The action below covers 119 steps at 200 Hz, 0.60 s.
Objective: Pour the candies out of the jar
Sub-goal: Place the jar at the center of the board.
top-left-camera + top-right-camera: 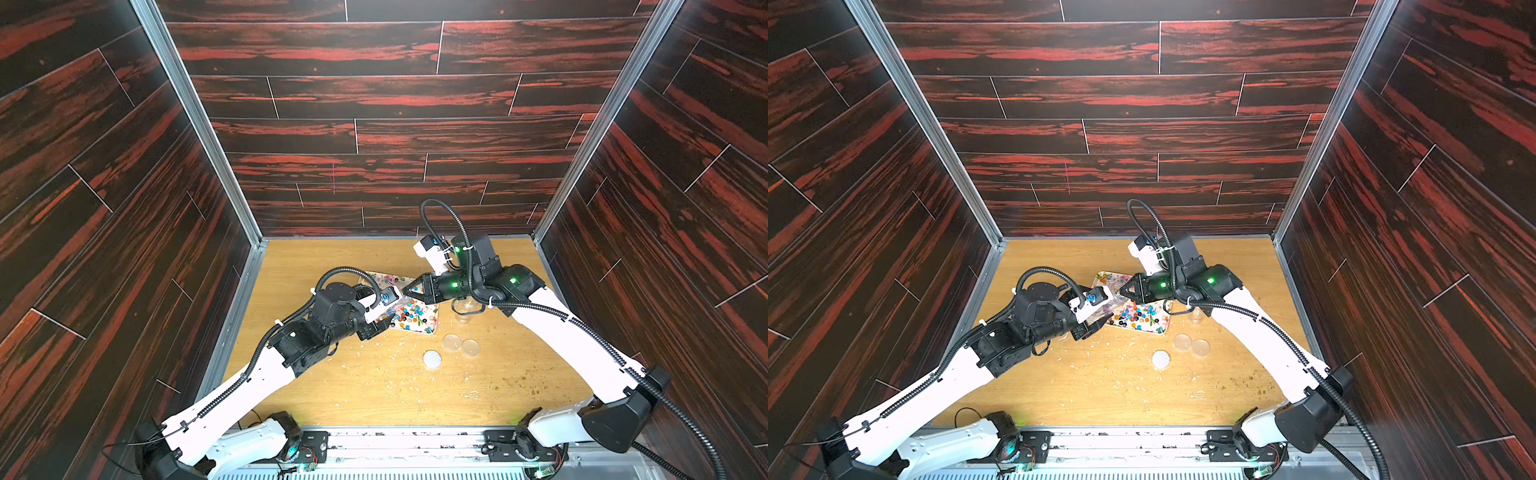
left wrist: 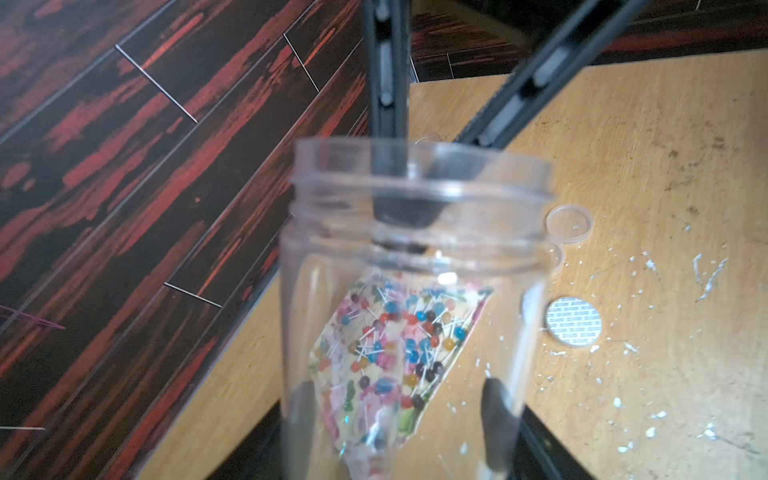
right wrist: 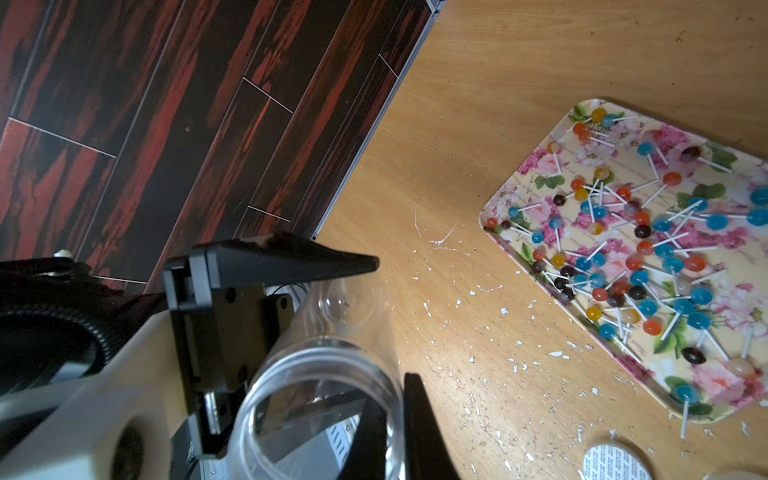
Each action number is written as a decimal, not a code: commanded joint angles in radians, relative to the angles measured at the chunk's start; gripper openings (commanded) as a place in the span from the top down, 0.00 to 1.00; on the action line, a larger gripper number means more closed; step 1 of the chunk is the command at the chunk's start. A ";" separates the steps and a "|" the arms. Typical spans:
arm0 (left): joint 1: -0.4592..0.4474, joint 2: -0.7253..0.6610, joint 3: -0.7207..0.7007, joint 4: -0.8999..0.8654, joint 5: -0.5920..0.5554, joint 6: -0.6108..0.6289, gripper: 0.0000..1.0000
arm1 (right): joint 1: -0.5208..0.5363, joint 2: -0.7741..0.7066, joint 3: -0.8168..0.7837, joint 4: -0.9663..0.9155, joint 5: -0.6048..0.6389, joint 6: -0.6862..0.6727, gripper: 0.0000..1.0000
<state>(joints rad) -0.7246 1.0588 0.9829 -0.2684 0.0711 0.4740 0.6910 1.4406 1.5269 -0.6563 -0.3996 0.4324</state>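
The jar (image 2: 415,257) is clear plastic, looks empty and lies tilted in the air over the tray's near-left edge (image 1: 392,304). My right gripper (image 3: 392,386) is shut on its rim, one finger inside the mouth and one outside; in both top views it reaches in from the right (image 1: 405,293) (image 1: 1121,291). My left gripper (image 2: 401,384) stands open, with its fingers (image 2: 496,399) spread at either side of the jar's base. The candies (image 3: 640,249), small lollipops in several colours, lie scattered on the flowered tray (image 3: 485,216), also seen from above (image 1: 411,316).
Two clear round lids (image 1: 451,343) (image 1: 470,347) and a white seal disc (image 1: 432,358) lie in front of the tray. A second clear jar (image 1: 465,309) stands under my right arm. Pale and greenish crumbs litter the wooden table (image 1: 374,386). Dark walls close three sides.
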 commanded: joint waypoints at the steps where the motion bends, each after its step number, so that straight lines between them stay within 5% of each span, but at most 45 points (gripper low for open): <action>1: 0.003 -0.014 -0.011 0.015 0.009 -0.006 0.21 | 0.007 0.016 0.031 -0.018 0.000 -0.014 0.99; 45: 0.004 -0.041 -0.005 -0.010 -0.019 0.011 0.01 | 0.006 0.018 0.042 -0.040 0.030 -0.027 1.00; 119: 0.004 -0.257 -0.061 0.056 -0.149 -0.073 0.00 | -0.066 0.041 0.106 -0.138 0.155 -0.089 1.00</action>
<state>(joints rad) -0.7246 0.8677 0.9539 -0.2703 -0.0330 0.4549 0.6651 1.4544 1.5829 -0.7311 -0.3031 0.3870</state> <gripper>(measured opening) 0.997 0.078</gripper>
